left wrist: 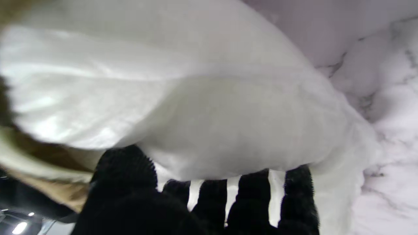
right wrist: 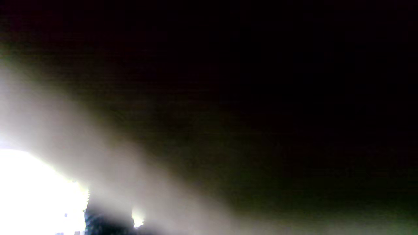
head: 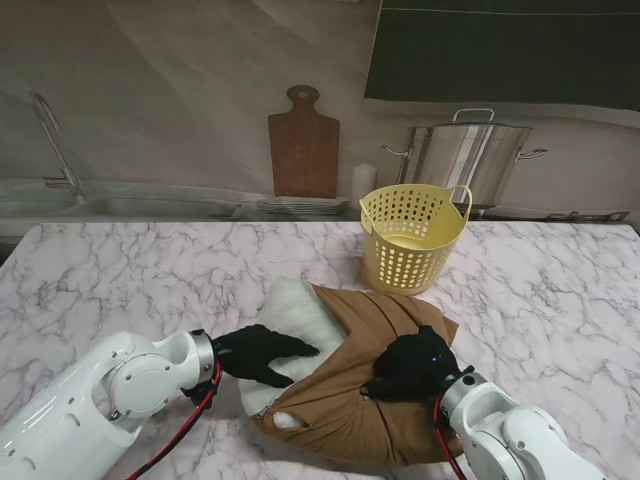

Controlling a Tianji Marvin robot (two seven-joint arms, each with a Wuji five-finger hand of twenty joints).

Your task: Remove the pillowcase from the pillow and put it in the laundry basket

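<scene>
Stand view shows the pillow (head: 290, 310) lying on the desk (head: 120, 270), its white end exposed at the left and the brown pillowcase (head: 350, 400) bunched over the rest. The left robot hand (head: 258, 354) presses on the bare pillow, fingers (left wrist: 251, 202) spread flat against the white fabric in the left wrist view, apparently to anchor it; it grips nothing. The right robot hand (head: 412, 368) sits on the pillowcase with fingers curled into the cloth, likely holding it for the pull. Right wrist view is dark and shows nothing usable. The basket (head: 412, 240) stands just beyond the pillow, within short reach for the drop.
</scene>
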